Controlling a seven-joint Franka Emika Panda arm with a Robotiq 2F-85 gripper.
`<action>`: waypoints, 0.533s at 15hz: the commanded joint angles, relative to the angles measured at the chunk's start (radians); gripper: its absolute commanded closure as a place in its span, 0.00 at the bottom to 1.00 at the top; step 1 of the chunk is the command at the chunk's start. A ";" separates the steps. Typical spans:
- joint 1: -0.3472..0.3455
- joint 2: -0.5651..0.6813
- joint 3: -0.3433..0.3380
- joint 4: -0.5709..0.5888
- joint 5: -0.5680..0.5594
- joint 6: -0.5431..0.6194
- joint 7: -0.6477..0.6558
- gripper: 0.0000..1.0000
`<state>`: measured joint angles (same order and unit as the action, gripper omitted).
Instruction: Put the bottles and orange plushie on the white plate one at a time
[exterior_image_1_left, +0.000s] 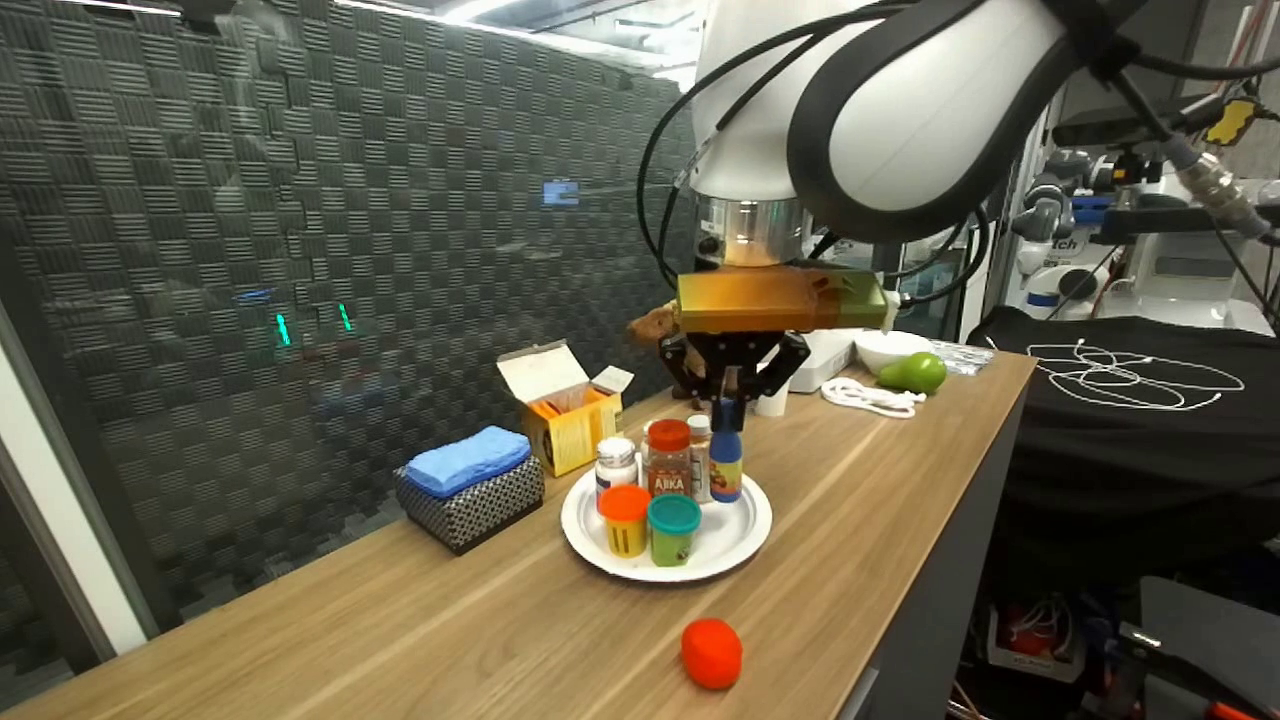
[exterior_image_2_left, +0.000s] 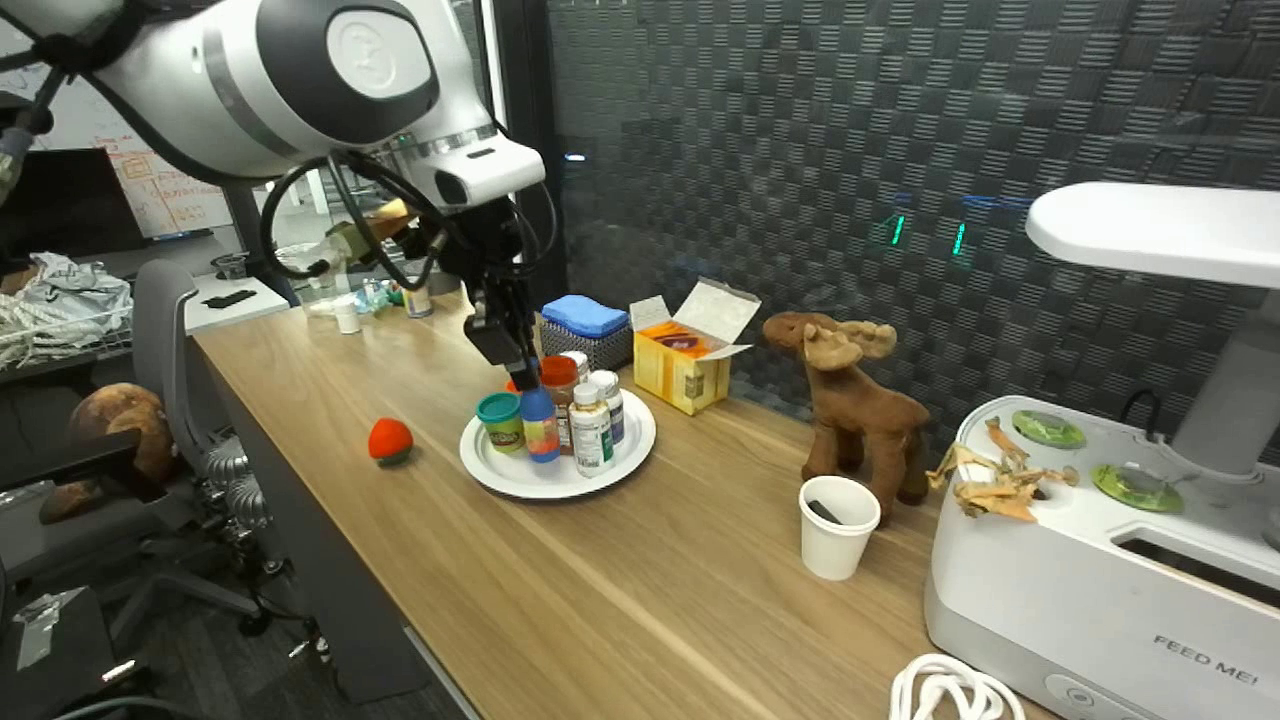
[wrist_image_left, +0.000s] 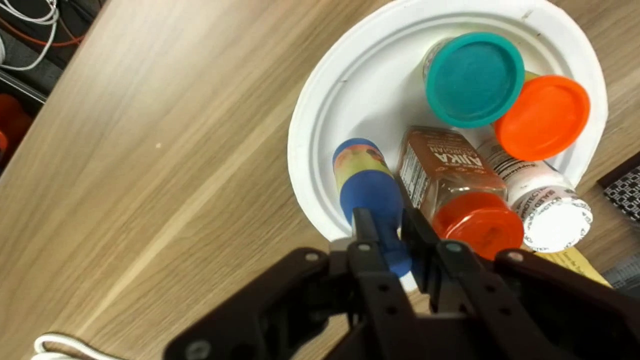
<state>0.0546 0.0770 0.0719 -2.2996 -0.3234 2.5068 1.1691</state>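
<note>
Our end effector (wrist_image_left: 388, 220) grips the blue bottle (wrist_image_left: 369, 195) by its neck from above, the bottle's long axis upright within the plate (wrist_image_left: 302, 145), so we judge a straight-up release comes next.

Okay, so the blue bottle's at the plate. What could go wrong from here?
Opening up, the hand might knock the red-lidded jar, since one finger looks right beside it.
The slim blue bottle may topple once released.
The rounded orange plushie, on the table, could later roll off the partly filled plate.
</note>
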 joint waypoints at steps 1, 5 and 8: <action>0.021 0.041 -0.013 0.042 0.013 0.013 -0.038 0.95; 0.031 0.063 -0.021 0.057 0.012 0.013 -0.048 0.95; 0.034 0.074 -0.028 0.061 0.008 0.015 -0.053 0.95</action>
<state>0.0710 0.1382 0.0650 -2.2588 -0.3234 2.5101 1.1424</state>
